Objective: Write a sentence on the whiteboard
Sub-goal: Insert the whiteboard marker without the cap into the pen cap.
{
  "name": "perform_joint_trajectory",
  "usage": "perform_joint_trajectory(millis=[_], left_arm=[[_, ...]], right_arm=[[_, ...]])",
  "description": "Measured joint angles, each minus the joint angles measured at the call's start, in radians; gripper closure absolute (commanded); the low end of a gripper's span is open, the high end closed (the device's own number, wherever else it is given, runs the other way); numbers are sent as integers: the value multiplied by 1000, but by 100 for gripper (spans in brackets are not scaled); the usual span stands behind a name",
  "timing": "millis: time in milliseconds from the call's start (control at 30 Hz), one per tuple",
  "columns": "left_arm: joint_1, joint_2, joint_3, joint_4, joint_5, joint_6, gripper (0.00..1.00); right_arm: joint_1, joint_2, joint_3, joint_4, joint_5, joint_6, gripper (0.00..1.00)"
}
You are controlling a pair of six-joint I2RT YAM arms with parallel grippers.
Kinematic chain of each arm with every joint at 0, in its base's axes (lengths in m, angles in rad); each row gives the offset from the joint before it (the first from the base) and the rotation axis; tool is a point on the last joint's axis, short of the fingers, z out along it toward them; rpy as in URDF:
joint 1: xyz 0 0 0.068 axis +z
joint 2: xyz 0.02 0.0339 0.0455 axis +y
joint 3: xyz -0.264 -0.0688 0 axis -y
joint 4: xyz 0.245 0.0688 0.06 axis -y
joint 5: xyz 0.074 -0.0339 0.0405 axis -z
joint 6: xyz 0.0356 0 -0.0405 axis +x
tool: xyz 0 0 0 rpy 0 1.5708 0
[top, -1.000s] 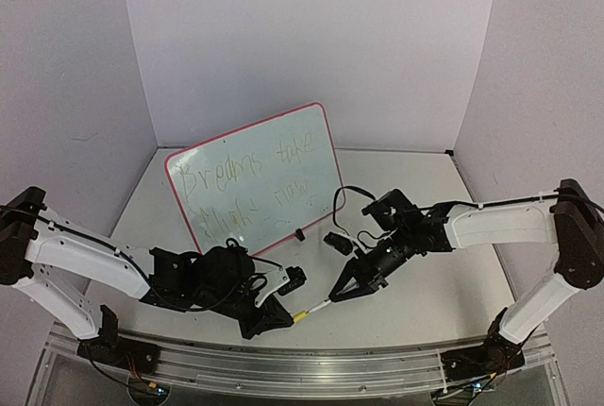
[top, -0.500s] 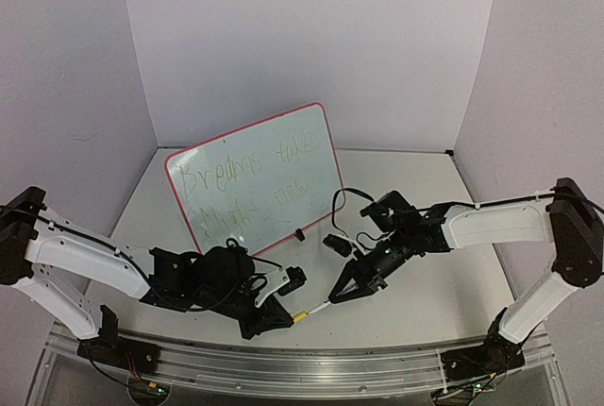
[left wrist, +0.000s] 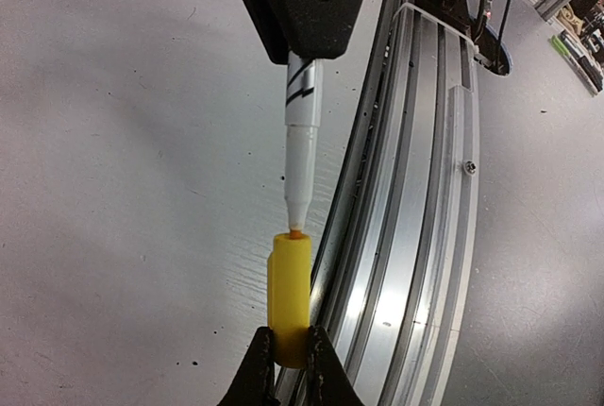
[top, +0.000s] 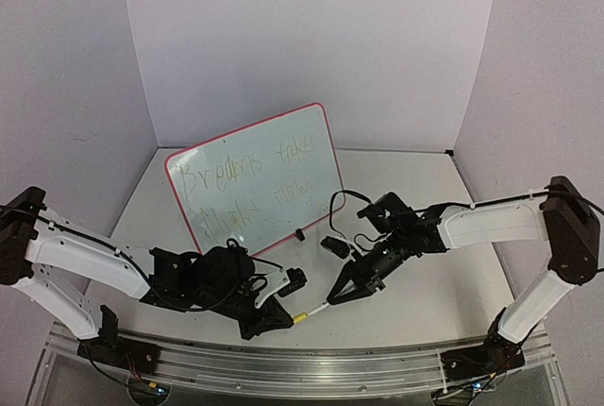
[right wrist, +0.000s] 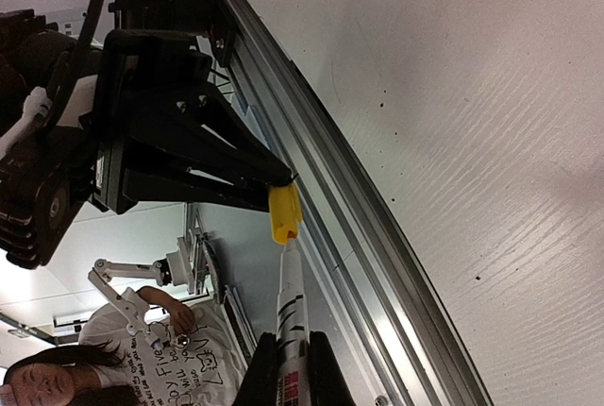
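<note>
The glossy whiteboard [top: 255, 184], rounded corners edged in thin pink-red, is standing tilted at the back left of the matte table [top: 425, 302], faint scrawl showing on it. Nearer the arms, the left jaws are pinching a blocky yellow cap [left wrist: 289, 283]. The right jaws are clamping a slim white marker [left wrist: 302, 132], its orange tip meeting the cap's mouth beside the ribbed aluminium rail [left wrist: 415, 189].

The yellow cap [left wrist: 289, 283] vanishes at its wrist-side end between the fingers of the left hand [left wrist: 288, 349], itself cut off by the bottom edge. The marker [left wrist: 302, 132] has its rear barrel hidden inside the right hand [left wrist: 307, 33]. Its print is too small to read. The whiteboard [top: 255, 179] carries faint writing, legible only in part.
</note>
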Motion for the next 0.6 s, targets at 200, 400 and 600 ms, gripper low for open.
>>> perform_joint_trajectory(millis=[200, 400, 600], left_arm=[[0, 0, 0, -6, 2, 14, 100], [0, 0, 1, -7, 8, 18, 100], [0, 0, 11, -7, 8, 34, 100]], right_arm=[[7, 11, 4, 4, -9, 0, 100], [11, 11, 12, 5, -17, 0, 100], [18, 32, 19, 12, -26, 0, 100]])
